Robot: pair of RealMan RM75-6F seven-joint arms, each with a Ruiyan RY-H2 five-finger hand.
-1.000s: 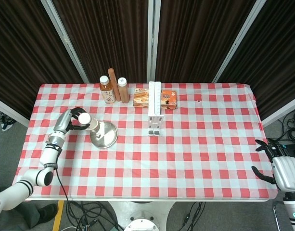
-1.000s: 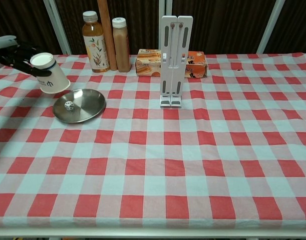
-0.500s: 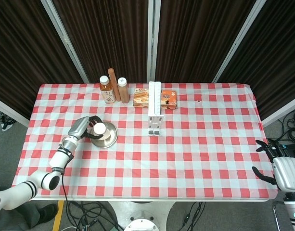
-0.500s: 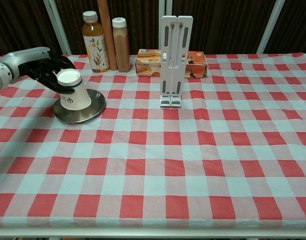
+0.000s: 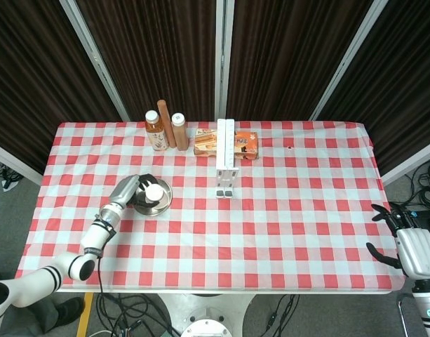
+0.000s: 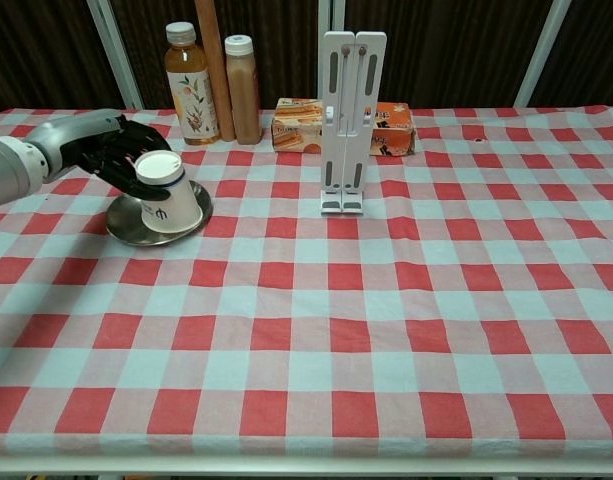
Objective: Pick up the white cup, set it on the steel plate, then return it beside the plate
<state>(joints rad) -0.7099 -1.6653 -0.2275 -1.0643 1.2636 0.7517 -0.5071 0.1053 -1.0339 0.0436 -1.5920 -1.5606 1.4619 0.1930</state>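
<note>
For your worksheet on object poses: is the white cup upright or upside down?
Upside down: the white cup widens downward over the steel plate, held by the left hand.

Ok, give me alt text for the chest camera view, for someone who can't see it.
The robot's left hand holds an upside-down white cup on a steel plate at the left of a red-and-white checked table. Behind stand two bottles, a snack box and a white folding stand.

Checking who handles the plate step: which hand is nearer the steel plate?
Left. The left hand holds the white cup over the steel plate; the right hand hangs off the table's far right edge.
</note>
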